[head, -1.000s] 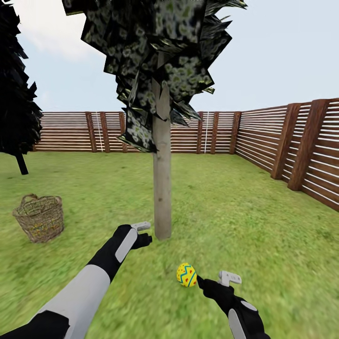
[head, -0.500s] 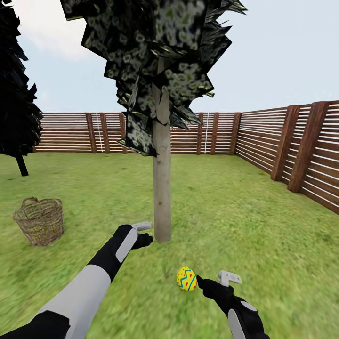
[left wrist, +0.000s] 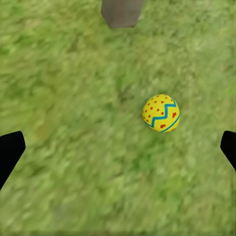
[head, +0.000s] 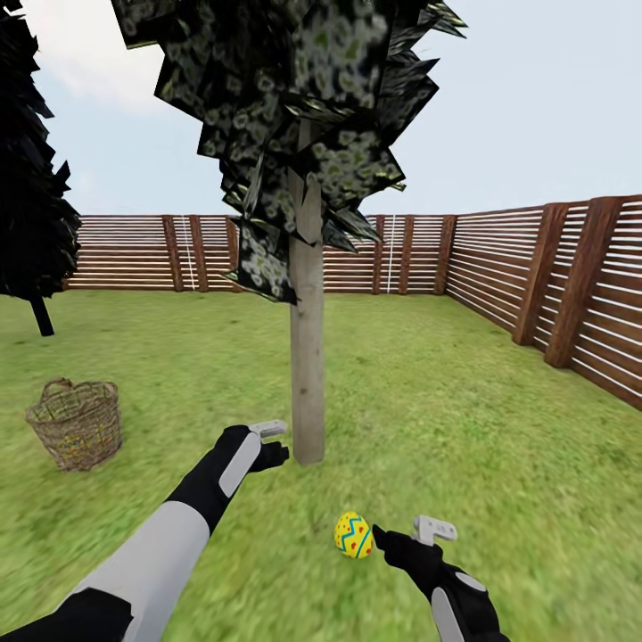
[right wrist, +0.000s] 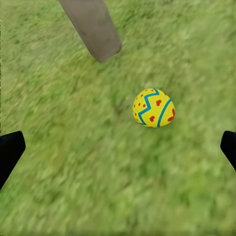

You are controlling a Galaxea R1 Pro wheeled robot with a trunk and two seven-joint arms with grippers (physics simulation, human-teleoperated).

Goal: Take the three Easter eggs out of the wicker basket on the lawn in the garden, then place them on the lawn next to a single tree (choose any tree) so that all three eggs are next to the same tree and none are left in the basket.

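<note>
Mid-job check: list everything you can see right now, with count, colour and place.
Easter egg: one, yellow with blue zigzag and red dots, on the grass near the tree's base.
Tree: one, pale trunk, dark foliage, centre.
Wicker basket: one, brown-tan, on the lawn at left; contents unclear.
Smaller dark tree: one, far left.
Fence: brown slats, back and right.
Lawn: green, mottled.
Left gripper: black fingers, open, empty.
Right gripper: black fingers, open, empty, beside the egg.

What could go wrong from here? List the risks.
1. The egg lies loose on the lawn just off the right pincer; a careless arm move might nudge it away from the tree.
2. The basket stands well off to the left, so any eggs it may hold need another trip.
</note>
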